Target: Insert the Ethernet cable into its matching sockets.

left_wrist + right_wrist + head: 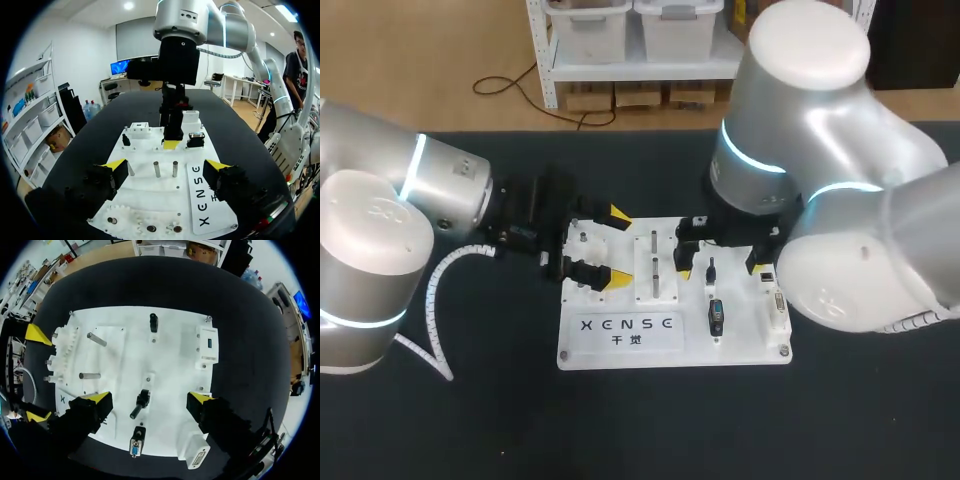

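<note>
1. The right arm [820,130] bulks nearest the head camera and covers the white board [740,338] around its 1 o'clock corner.
2. The right wrist view shows what that bulk hides. The right gripper [149,399] has its fingers wide apart, straddling a short black plug [141,402] on the board without touching it. I cannot tell whether this is the Ethernet end; no trailing cable shows.
3. The left gripper [166,167] hangs spread at the board's 9 o'clock edge, holding nothing.
4. Risk: an off-centre pinch could tilt the plug so that it jams at the socket block [208,345]. The unheld board might also slide under the push.
</note>
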Available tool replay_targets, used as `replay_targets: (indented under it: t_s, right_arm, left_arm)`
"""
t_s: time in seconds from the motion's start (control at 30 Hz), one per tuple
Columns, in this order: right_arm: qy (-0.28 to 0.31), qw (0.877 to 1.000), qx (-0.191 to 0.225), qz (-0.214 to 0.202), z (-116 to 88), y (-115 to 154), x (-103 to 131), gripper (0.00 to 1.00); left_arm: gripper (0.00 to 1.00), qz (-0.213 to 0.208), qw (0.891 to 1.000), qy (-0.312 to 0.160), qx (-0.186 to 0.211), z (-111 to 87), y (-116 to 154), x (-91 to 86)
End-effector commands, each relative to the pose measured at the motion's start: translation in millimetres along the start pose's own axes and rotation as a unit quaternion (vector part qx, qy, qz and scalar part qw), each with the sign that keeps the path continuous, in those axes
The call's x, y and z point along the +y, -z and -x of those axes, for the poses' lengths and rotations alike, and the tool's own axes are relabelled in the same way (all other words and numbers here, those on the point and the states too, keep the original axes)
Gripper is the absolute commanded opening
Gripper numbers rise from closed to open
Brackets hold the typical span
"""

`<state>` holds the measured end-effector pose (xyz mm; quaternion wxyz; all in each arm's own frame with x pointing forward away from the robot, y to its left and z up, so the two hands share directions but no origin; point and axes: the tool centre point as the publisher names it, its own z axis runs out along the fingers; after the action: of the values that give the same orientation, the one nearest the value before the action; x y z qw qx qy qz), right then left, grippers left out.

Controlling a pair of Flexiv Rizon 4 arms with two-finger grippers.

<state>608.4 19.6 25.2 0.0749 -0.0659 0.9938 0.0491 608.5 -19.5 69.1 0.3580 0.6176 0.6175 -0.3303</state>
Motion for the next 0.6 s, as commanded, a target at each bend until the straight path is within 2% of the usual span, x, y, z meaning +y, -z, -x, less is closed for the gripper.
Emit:
replay_targets:
  t_s: [0.03, 0.07, 0.1, 0.13, 0.17, 0.23, 0.3, 0.33, 0.43, 0.5, 0.6]
  right_arm:
    - [-0.002, 1.000, 0.003, -0.008, 2.7, -2.8, 3.6, 1.00]
    - [-0.003, 1.000, 0.004, -0.008, 2.8, -3.0, 3.6, 1.00]
    - [-0.003, 1.000, 0.005, -0.009, 2.9, -3.3, 3.9, 0.84]
    - [-0.003, 1.000, 0.005, -0.010, 3.2, -4.4, 4.4, 0.58]
    - [-0.003, 1.000, 0.006, -0.010, 3.4, -5.0, 4.8, 0.48]
    - [-0.002, 1.000, 0.005, -0.012, 3.8, -5.7, 5.4, 0.38]
    - [-0.002, 1.000, 0.005, -0.014, 4.0, -8.1, 5.7, 0.18]
    - [-0.002, 1.000, 0.005, -0.015, 4.1, -8.2, 5.6, 0.14]
    - [-0.001, 1.000, 0.006, -0.017, 3.8, -9.2, 4.7, 0.09]
    - [0.000, 1.000, 0.007, -0.019, 1.9, -6.8, 4.5, 0.00]
    - [-0.001, 1.000, 0.008, -0.022, 3.1, -11.2, 4.2, 0.00]
  left_arm:
    - [1.00, 0.001, 1.000, -0.001, -0.002, -1.5, -0.2, -0.1]
    - [1.00, 0.001, 1.000, -0.001, -0.002, -1.5, -0.2, -0.1]
    - [1.00, 0.001, 1.000, -0.001, -0.002, -1.5, -0.2, -0.1]
    - [1.00, 0.001, 1.000, -0.001, -0.002, -1.5, -0.2, -0.1]
    - [1.00, 0.001, 1.000, -0.001, -0.002, -1.5, -0.2, -0.1]
    - [1.00, 0.001, 1.000, -0.001, -0.002, -1.5, -0.2, -0.1]
    - [1.00, 0.001, 1.000, -0.001, -0.002, -1.5, -0.2, -0.1]
    - [1.00, 0.001, 1.000, -0.001, -0.002, -1.5, -0.2, -0.1]
    - [1.00, 0.001, 1.000, -0.001, -0.002, -1.5, -0.2, -0.1]
    - [1.00, 0.001, 1.000, -0.001, -0.002, -1.5, -0.2, -0.1]
    - [1.00, 0.001, 1.000, -0.001, -0.002, -1.5, -0.2, -0.1]
